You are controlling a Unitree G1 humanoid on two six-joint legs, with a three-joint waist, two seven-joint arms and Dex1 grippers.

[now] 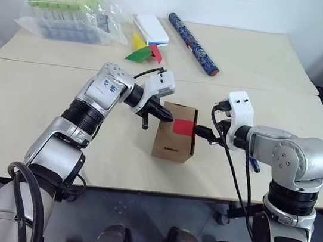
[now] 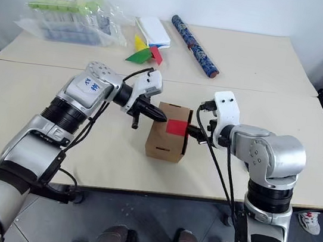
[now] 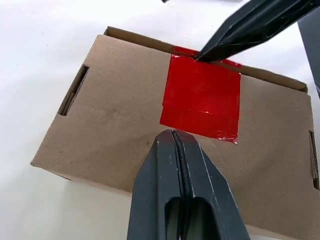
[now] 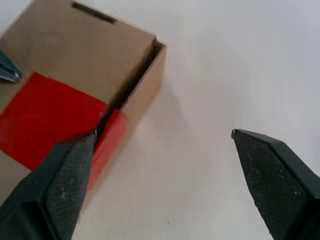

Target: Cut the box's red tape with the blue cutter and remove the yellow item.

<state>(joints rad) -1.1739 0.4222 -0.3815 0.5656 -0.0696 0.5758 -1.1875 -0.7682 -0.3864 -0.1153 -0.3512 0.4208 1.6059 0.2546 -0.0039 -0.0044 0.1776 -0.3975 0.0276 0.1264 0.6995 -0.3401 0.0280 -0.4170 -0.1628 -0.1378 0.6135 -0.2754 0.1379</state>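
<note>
Sitting mid-table, the box (image 1: 175, 132) has red tape (image 3: 201, 97) over its lid seam. Left gripper (image 3: 175, 150), fingers pressed together and empty, rests on the lid; right gripper (image 4: 165, 145), spread wide, one tip at the tape's edge. Box contents hidden.

Brown box (image 1: 174, 141), red tape (image 1: 182, 127), dark blue patterned roll (image 1: 192, 43)

Bright, even, diffuse light covers the pale tabletop (image 1: 248, 61), with no hard glare. The box (image 1: 174, 140) casts only a soft, faint shadow, seen beside it in the right wrist view. Head views are sharp; in the wrist views the near fingers (image 3: 180, 195) look slightly soft.
</note>
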